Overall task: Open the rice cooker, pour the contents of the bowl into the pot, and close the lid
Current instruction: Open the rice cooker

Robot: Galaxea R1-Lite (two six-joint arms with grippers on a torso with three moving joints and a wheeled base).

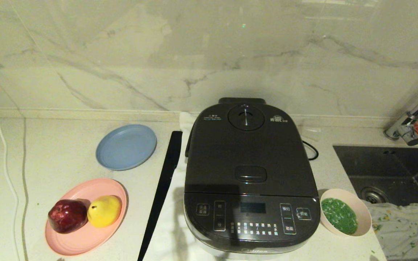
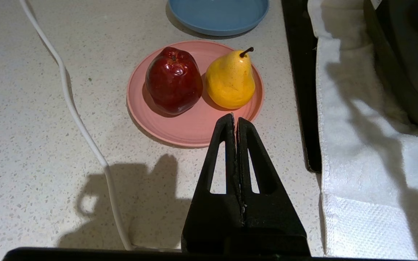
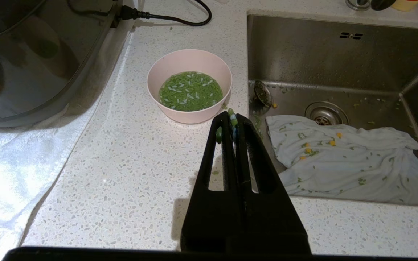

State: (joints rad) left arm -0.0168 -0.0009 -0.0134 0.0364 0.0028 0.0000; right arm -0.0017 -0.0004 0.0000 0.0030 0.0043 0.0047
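Note:
The dark rice cooker (image 1: 250, 181) stands in the middle of the counter with its lid (image 1: 249, 152) down, so the pot is hidden. The pale pink bowl (image 1: 345, 216) (image 3: 189, 85) holds green and white grains (image 3: 190, 90) and sits right of the cooker. Neither arm shows in the head view. My left gripper (image 2: 234, 117) hovers shut near the pink plate. My right gripper (image 3: 232, 117) is shut just short of the bowl, with a few stray grains stuck at its tips.
A pink plate (image 1: 85, 235) carries a red apple (image 1: 67, 215) and a yellow pear (image 1: 104, 210); a blue plate (image 1: 126, 146) lies behind it. A black strip (image 1: 162, 188) and white towel (image 2: 357, 145) flank the cooker. The sink (image 1: 394, 170) holds a cloth (image 3: 347, 156).

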